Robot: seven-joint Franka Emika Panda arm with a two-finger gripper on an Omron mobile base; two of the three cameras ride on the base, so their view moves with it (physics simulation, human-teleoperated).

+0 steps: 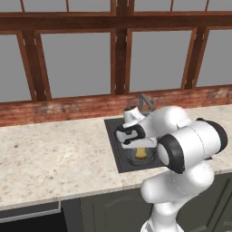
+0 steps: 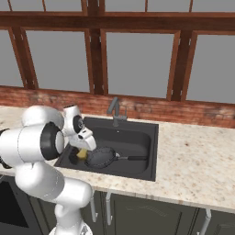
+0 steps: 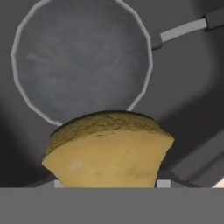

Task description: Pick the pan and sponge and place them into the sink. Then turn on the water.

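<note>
I see the small round dark pan (image 2: 101,157) w/ its long thin handle lying in the big dark grey sink (image 2: 142,133), handle pointing right. My gripper (image 2: 79,153) hangs low over the sink's left end, and the little mustard-yellow sponge (image 3: 108,151) sits between its fingers, just left of the pan. It looks pinched, so I think the gripper is clamped on the sponge, but the finger tips are hidden behind it.

The sponge looks soft and light, not slippery. It squashes, so the narrow middle is the best spot to hold. It can't break if it drops.

Next I'd let go, then go for the grey angular faucet (image 2: 114,111) at the far side. No water yet.
</note>
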